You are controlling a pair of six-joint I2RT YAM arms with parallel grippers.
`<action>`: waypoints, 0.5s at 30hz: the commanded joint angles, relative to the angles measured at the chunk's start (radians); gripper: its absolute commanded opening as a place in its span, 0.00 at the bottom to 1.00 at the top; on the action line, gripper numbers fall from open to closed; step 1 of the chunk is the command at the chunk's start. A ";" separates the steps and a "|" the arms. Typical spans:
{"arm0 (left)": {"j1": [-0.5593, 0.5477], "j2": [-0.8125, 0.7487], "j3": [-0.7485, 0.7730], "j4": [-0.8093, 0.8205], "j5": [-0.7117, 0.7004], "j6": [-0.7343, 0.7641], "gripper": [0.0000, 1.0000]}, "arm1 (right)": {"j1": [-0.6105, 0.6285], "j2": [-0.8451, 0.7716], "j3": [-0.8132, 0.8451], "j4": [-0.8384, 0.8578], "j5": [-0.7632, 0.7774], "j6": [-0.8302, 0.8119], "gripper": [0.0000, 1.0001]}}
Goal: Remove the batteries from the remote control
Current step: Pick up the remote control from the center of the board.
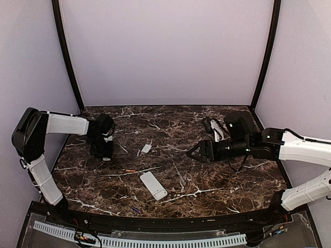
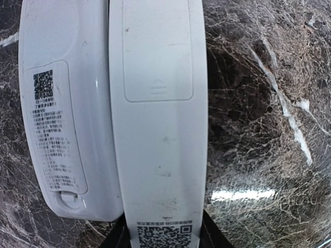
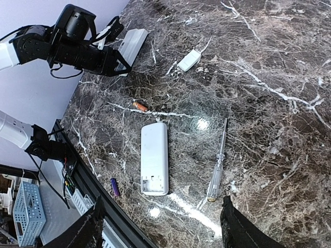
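screwdriver (image 3: 217, 160) flat on tbl (image 3: 269, 119) | white cover (image 3: 189, 60) apart | blue basket (image 3: 28, 212) off tbl

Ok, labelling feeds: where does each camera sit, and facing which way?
Top external: above, behind the bases, down on the marble table; left arm, right arm show.
Left wrist: straight down on two white remotes; own fingertips at bottom.
Right wrist: across the table toward the left gripper; own fingers at bottom.
Shared by top and right wrist: the orange battery.

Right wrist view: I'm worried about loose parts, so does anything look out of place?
Yes: a purple battery lies loose close to the edge of the table, apart from the white remote, whose battery bay stands uncovered. It might roll off.
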 commanded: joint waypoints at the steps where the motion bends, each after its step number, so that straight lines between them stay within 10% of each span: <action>1: -0.008 -0.007 -0.031 -0.003 0.015 0.038 0.22 | -0.004 -0.025 0.014 -0.025 0.090 0.048 0.74; 15: -0.009 -0.352 -0.049 0.017 0.239 0.078 0.03 | -0.003 -0.052 0.128 -0.215 0.166 0.181 0.74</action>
